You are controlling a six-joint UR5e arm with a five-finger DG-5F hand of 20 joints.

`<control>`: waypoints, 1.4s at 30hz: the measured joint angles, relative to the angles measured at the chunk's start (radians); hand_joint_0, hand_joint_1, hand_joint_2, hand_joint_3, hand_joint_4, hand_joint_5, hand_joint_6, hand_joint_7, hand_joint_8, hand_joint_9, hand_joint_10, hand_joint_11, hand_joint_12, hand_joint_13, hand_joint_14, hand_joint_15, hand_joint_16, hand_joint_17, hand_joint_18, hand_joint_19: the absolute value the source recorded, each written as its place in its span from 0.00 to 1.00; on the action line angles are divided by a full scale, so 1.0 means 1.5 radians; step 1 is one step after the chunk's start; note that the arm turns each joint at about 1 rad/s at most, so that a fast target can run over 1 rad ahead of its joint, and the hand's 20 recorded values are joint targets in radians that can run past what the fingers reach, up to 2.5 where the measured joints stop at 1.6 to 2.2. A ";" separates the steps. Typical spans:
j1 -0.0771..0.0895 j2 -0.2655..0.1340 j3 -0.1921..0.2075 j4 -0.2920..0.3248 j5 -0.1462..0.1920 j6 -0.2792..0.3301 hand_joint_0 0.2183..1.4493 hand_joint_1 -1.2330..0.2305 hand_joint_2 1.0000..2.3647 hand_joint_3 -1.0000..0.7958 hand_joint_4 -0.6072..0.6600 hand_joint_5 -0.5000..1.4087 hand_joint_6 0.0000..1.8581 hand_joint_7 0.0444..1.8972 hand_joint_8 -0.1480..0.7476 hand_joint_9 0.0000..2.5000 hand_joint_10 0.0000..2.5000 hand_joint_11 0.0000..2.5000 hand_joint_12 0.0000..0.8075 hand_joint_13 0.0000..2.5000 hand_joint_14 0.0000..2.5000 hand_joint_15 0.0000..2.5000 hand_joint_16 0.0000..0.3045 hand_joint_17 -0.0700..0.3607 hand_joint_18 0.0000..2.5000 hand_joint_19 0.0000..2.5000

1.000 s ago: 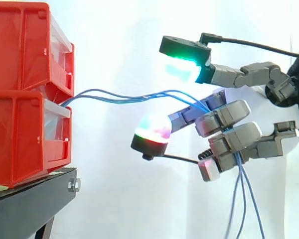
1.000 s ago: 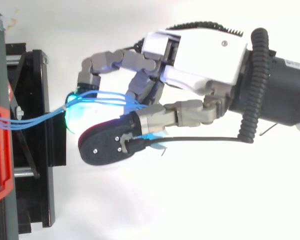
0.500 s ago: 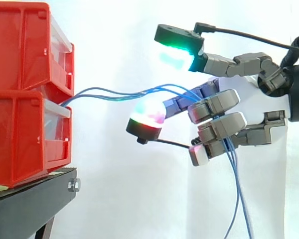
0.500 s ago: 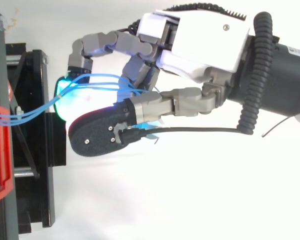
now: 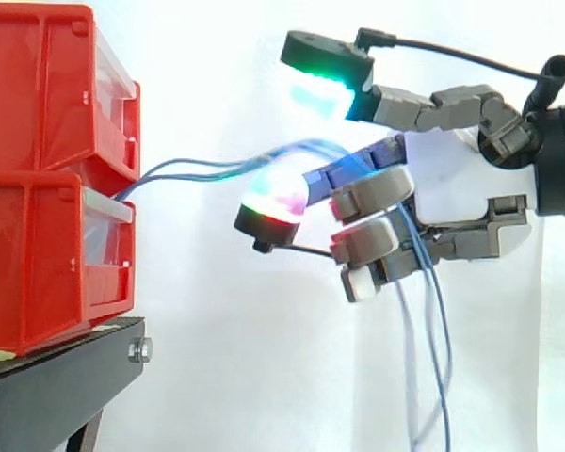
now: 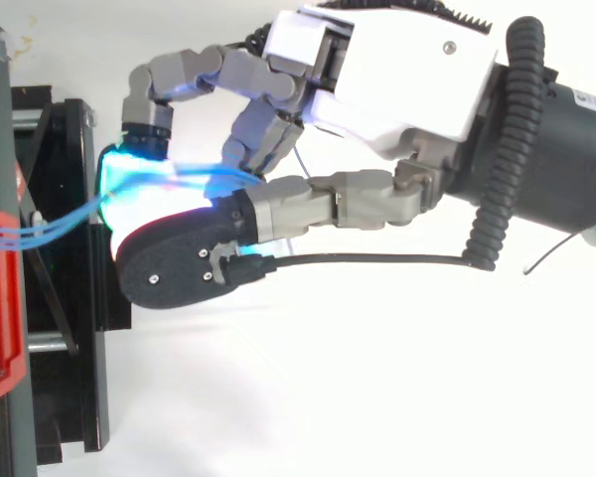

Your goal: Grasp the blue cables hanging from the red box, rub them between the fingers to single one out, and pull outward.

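Thin blue cables (image 5: 184, 171) stretch level from red box (image 5: 47, 245) to hand (image 6: 387, 79), fingers curled round them, ends dangling below it

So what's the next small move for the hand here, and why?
Probably bring the thumb down onto the blue cables: several strands lie bunched across the curled fingers, while the thumb hovers above them, apart.
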 measured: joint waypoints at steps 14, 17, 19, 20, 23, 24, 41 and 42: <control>0.003 -0.031 0.009 0.012 -0.004 0.009 0.28 0.44 0.00 0.28 0.65 0.21 0.32 0.62 0.42 0.48 0.11 0.60 0.42 0.46 0.01 0.48 0.14 0.38 0.32 0.34; 0.004 -0.032 0.024 -0.005 -0.003 0.008 0.28 0.44 0.00 0.28 0.64 0.20 0.33 0.60 0.42 0.48 0.11 0.60 0.43 0.46 0.01 0.48 0.14 0.39 0.32 0.34; 0.006 -0.032 0.029 -0.022 -0.003 0.008 0.28 0.44 0.00 0.29 0.65 0.20 0.34 0.59 0.42 0.48 0.11 0.60 0.41 0.46 0.01 0.48 0.14 0.38 0.32 0.34; 0.008 -0.032 0.030 -0.028 -0.002 0.009 0.28 0.44 0.00 0.29 0.64 0.20 0.35 0.58 0.42 0.48 0.11 0.60 0.41 0.46 0.01 0.48 0.14 0.38 0.32 0.34; 0.012 -0.032 0.030 -0.040 -0.002 0.011 0.29 0.43 0.00 0.30 0.64 0.20 0.36 0.57 0.42 0.48 0.11 0.60 0.42 0.46 0.01 0.49 0.14 0.38 0.32 0.34; 0.014 -0.032 0.029 -0.042 -0.002 0.011 0.29 0.43 0.00 0.30 0.64 0.20 0.36 0.56 0.42 0.48 0.11 0.60 0.41 0.46 0.01 0.49 0.14 0.38 0.32 0.35; 0.021 -0.031 0.029 -0.106 -0.004 0.046 0.31 0.40 0.01 0.36 0.61 0.18 0.44 0.49 0.42 0.47 0.12 0.61 0.40 0.47 0.01 0.50 0.14 0.38 0.33 0.35; 0.021 -0.031 0.030 -0.110 -0.004 0.050 0.31 0.40 0.01 0.36 0.61 0.18 0.44 0.50 0.41 0.47 0.12 0.60 0.40 0.47 0.01 0.50 0.14 0.38 0.33 0.35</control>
